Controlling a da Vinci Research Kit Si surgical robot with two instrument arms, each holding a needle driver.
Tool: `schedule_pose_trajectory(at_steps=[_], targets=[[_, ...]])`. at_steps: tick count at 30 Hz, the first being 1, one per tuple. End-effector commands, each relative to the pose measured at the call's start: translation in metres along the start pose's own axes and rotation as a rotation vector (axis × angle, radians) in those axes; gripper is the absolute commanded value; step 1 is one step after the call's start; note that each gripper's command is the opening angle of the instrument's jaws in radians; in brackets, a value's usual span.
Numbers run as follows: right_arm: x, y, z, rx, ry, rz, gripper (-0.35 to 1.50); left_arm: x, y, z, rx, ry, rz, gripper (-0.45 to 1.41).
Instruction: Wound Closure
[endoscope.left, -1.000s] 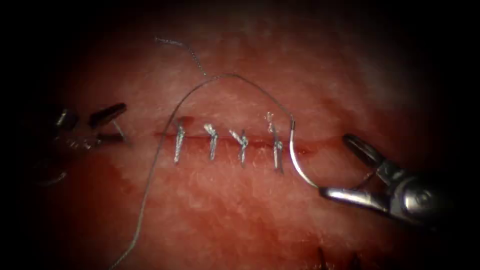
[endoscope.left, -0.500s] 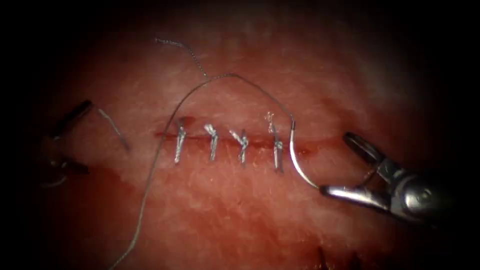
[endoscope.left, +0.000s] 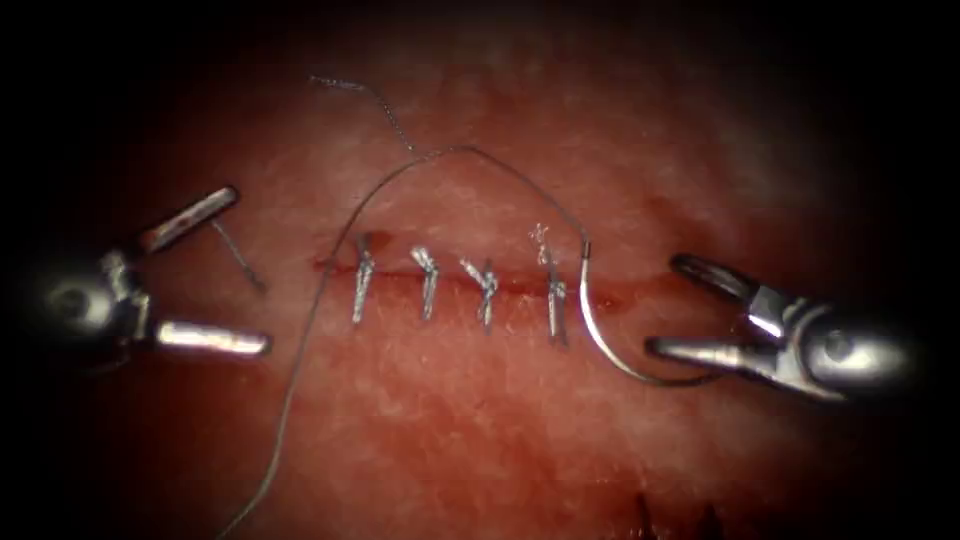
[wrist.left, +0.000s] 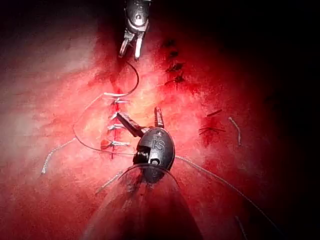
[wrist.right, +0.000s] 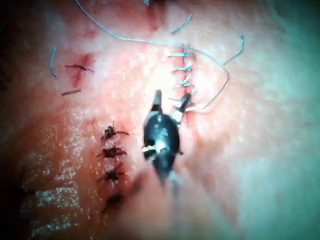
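4 stitches (endoscope.left: 455, 290) across red cut (endoscope.left: 620, 296)

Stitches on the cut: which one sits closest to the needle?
The rightmost stitch of the four across the cut. The needle curves down just right of it, thread end up; the other three lie further left. Both tools are open, holding nothing.

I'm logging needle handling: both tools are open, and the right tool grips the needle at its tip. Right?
Not quite. In the endoscope view the right tool grips nothing; the needle lies free on the tissue, its tip by the lower jaw. Both tools, including the left tool, are open.
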Motion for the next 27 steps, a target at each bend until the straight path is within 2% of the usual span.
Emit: schedule_pose_trajectory(at_steps=[1,2,3,4,6,9,10,17,21,27], targets=[[0.0001,-0.0002,0.0007,0.025,0.011,-0.012,0.12,-0.0007,0.0014,0.0005,-0.016,0.006,-0.023,0.49],[0.0003,-0.0001,0.0007,0.038,0.019,-0.023,0.22,-0.0006,0.0016,0.0008,-0.030,0.015,-0.027,0.49],[0.0004,-0.0001,0.0006,0.042,0.022,-0.023,0.44,-0.0006,0.0018,0.0011,-0.046,0.026,-0.041,0.49],[0.0005,-0.0002,0.0006,0.046,0.024,-0.030,0.56,-0.0006,0.0019,0.0014,-0.058,0.034,-0.039,0.49],[0.0008,-0.0003,0.0005,0.056,0.035,-0.058,0.71,-0.0007,0.0018,0.0017,-0.079,0.048,-0.036,0.49],[0.0013,-0.0009,0.0009,0.053,0.046,-0.075,1.06,-0.0014,0.0010,0.0022,-0.118,0.071,-0.033,0.49],[0.0014,-0.0011,0.0009,0.052,0.049,-0.082,1.09,-0.0019,0.0006,0.0023,-0.127,0.076,-0.035,0.49],[0.0020,-0.0013,0.0009,0.052,0.053,-0.113,1.03,-0.0059,-0.0015,0.0047,-0.183,0.111,-0.058,0.37],[0.0022,-0.0013,0.0006,0.062,0.045,-0.131,0.93,-0.0075,-0.0009,0.0054,-0.214,0.128,-0.072,0.36],[0.0025,-0.0015,0.0003,0.064,0.047,-0.129,0.93,-0.0077,-0.0005,0.0054,-0.236,0.140,-0.082,0.31]])
